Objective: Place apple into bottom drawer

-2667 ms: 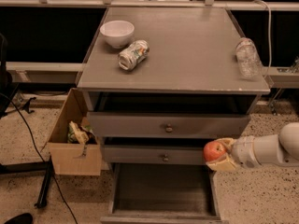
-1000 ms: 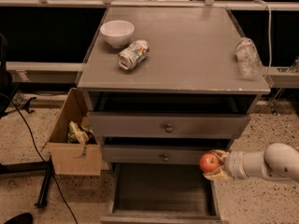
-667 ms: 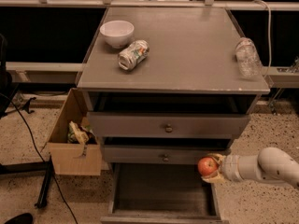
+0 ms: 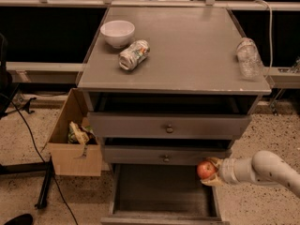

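Note:
The apple (image 4: 205, 170) is small, round and red-orange. My gripper (image 4: 209, 171) comes in from the right on a white arm and is shut on it. It holds the apple just above the right side of the bottom drawer (image 4: 161, 192). That drawer is pulled out: a wide shallow grey tray with a bare floor. The apple hangs in front of the middle drawer's right end, close to the bottom drawer's right wall.
Two upper grey drawers with round knobs (image 4: 169, 129) sit above. On the cabinet top stand a white bowl (image 4: 117, 33), a crushed can (image 4: 134, 54) and a clear plastic bottle (image 4: 248, 57). A cardboard box (image 4: 75, 139) stands on the floor at the left.
My gripper has moved down and slightly left with the apple, from beside the cabinet's right edge to over the open bottom drawer's right side.

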`<state>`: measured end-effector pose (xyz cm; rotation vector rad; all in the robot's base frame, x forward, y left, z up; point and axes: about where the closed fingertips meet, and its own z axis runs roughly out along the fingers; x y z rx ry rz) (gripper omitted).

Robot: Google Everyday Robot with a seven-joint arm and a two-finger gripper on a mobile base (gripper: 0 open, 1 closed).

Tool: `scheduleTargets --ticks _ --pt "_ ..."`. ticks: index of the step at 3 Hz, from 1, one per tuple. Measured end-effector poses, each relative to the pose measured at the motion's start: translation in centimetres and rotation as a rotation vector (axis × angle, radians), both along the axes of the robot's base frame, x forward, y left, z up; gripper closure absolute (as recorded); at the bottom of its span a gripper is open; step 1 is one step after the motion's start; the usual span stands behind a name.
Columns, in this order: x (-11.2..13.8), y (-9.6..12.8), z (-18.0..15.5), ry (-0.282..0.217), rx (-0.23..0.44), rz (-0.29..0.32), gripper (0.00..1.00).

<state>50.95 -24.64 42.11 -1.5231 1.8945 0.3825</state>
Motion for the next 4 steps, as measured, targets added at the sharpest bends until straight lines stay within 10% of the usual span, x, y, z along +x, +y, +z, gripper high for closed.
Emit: scheduleTargets --ticks 4 --pt "-0.1 -0.2 -12.4 0.088 -0.030 0.084 1.00"
